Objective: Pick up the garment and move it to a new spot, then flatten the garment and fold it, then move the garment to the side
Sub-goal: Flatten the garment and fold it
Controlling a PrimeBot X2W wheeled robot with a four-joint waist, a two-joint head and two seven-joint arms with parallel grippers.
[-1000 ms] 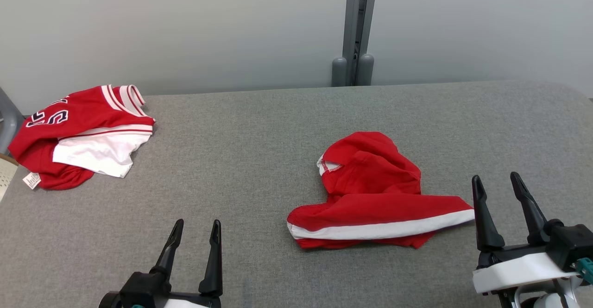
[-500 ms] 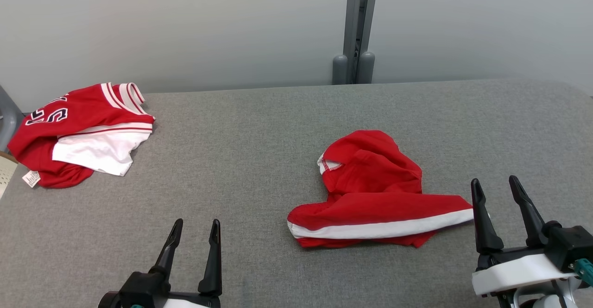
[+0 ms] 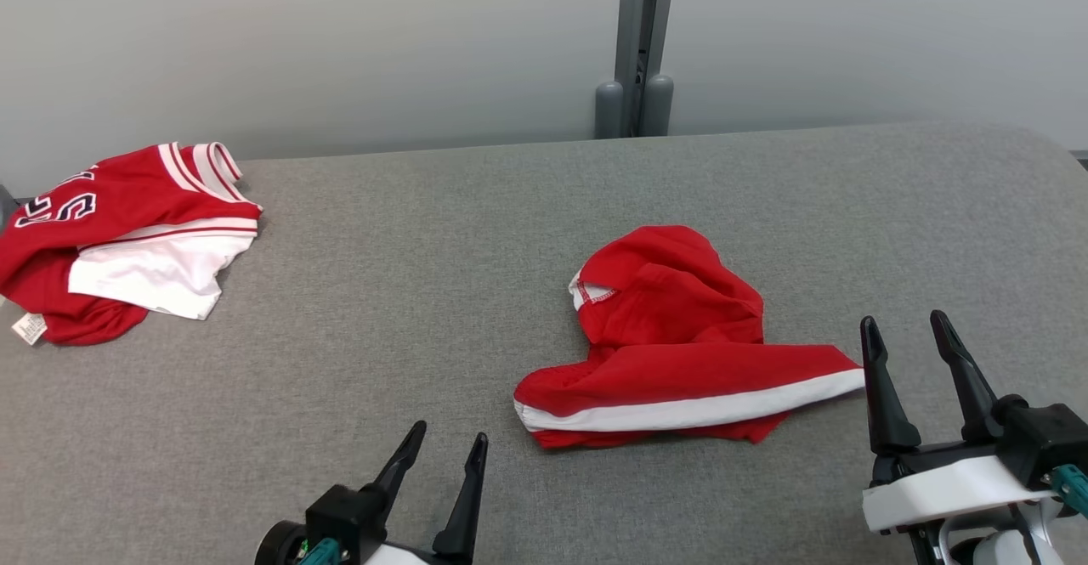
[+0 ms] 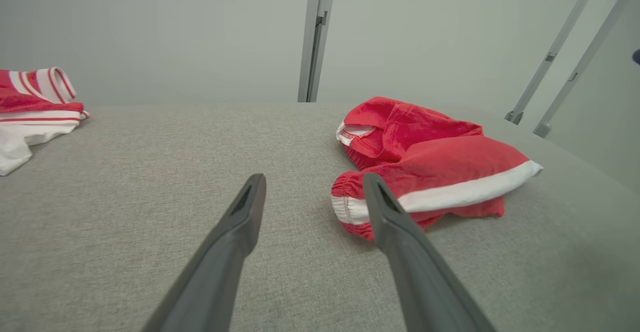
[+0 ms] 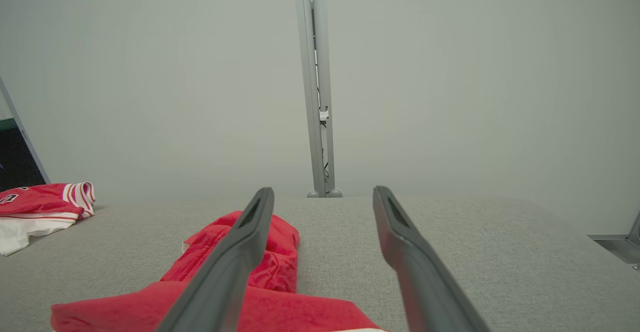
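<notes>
In the head view, we see a crumpled red garment with a white band (image 3: 680, 336) lying on the grey fabric-covered tabletop (image 3: 425, 293). Nothing holds it. The left gripper (image 3: 451, 431) is nearer to us than the red garment and to its left, clear of the cloth, with its two dark fingers spread and nothing between them. The right gripper (image 3: 901, 319) stands just beside the red garment's right end, fingers also spread and empty. The tip of the white band reaches its inner finger, but we cannot tell whether they touch. A folded red and white jersey with dark lettering (image 3: 119, 242) lies well apart from the red garment, far to its left. A grey metal post (image 3: 637, 38) rises against the wall beyond the red garment.

In the left wrist view, the left gripper (image 4: 314, 177) has its fingers wide apart over bare tabletop. The red garment (image 4: 430, 157) lies ahead and to the right, its gathered end showing behind the right finger's tip.

In the right wrist view, the right gripper (image 5: 323, 189) has its fingers spread with nothing between them. The red garment (image 5: 282, 259) lies low and to the left, and the left finger crosses in front of it.
</notes>
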